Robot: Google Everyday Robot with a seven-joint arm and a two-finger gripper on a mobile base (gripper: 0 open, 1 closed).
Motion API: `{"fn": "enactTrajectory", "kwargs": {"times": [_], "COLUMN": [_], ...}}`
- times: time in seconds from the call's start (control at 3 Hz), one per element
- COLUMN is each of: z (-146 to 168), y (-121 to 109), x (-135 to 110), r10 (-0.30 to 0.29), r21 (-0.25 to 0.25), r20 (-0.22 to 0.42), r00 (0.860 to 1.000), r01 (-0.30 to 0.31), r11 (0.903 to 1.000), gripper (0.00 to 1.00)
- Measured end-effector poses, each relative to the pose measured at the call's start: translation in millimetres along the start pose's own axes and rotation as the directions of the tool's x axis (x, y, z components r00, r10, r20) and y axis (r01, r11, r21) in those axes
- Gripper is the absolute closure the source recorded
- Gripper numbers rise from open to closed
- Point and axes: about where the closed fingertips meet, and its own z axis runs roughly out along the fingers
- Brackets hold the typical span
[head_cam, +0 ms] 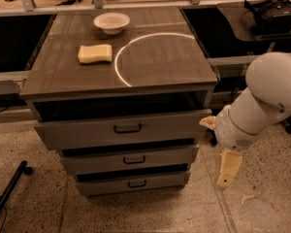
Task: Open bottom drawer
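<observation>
Count: 1 grey cabinet [48, 76] w/ brown wood-grain top, 3 flat grey drawer fronts stacked, each w/ 1 small dark bar handle. The top drawer [87, 132] is the tallest and widest, w/ a dark gap above it. The middle drawer [97, 162] sits under it. The bottom drawer [106, 186], slimmest of the 3, is at approx. 6 o'clock of the view, just above the speckled floor [150, 212]; its handle [137, 183] is untouched.

On the top: 1 white round bowl [111, 22] at 12 o'clock, 1 yellow rectangular sponge [94, 53] at 7 o'clock of the bowl and apart from it, and 1 bright white curved arc [136, 45] at 3 o'clock of the sponge. 1 black headset [274, 11] lies on a side surface at 2 o'clock. 1 black pole [7, 193] lies at 8 o'clock.

1 white bulky arm [269, 96] enters from 3 o'clock and slopes down toward 7 o'clock. 1 cream-coloured gripper [228, 168] hangs from it pointing to 6 o'clock, at 3 o'clock of the bottom drawer, past the cabinet's corner, touching nothing. The gripper is open.
</observation>
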Motion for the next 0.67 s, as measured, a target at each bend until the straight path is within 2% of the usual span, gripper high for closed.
{"fn": "enactTrajectory", "kwargs": {"times": [0.33, 0.67], "z": [38.3, 76.0], "y": [9.4, 16.4], "x": [1.0, 1.3], "r10": [-0.051, -0.063], "r21": [-0.030, -0.053], "r20": [0.041, 0.091], "r00": [0.998, 0.994], "r01": [0.052, 0.068], "r11": [0.9982, 0.9963], "gripper": [0.00, 0.00]}}
